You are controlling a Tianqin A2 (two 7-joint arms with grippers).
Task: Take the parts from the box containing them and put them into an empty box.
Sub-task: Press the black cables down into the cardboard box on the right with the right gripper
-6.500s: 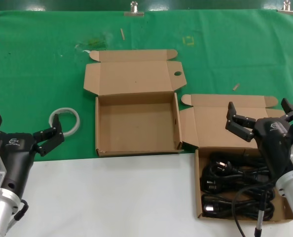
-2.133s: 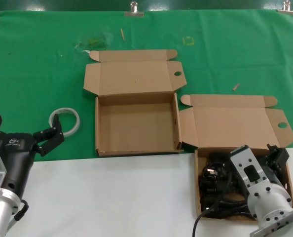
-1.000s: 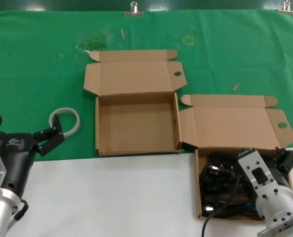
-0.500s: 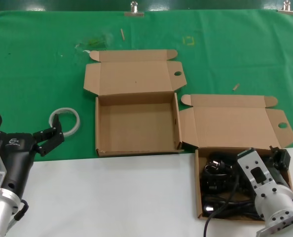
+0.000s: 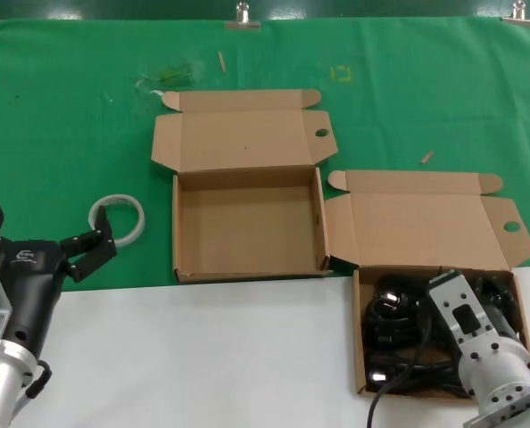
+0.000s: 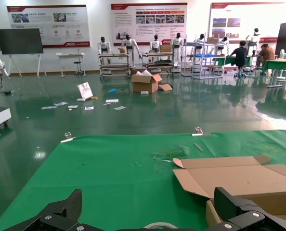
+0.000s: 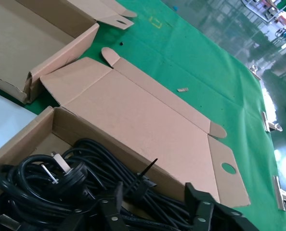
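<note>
The parts, black power cords (image 5: 394,316), lie tangled in the box containing them (image 5: 358,332) at the front right, its lid (image 5: 421,227) folded back. My right gripper (image 5: 463,296) reaches down into that box. In the right wrist view it (image 7: 155,206) is open, its fingers (image 7: 111,202) standing either side of several cord strands (image 7: 61,183) near the box's far wall. The empty box (image 5: 247,227) sits open at the centre, also seen in the right wrist view (image 7: 18,29). My left gripper (image 5: 42,234) waits open at the front left, holding nothing.
A white tape ring (image 5: 118,218) lies on the green cloth (image 5: 69,134) between my left gripper and the empty box; it shows just under the left gripper (image 6: 150,202) as a pale arc (image 6: 157,224). Small scraps lie on the cloth at the back. White tabletop runs along the front.
My right arm came down from above the lid into the box of cords. Over the last second its far finger sank lower among the cords. Left arm still.
</note>
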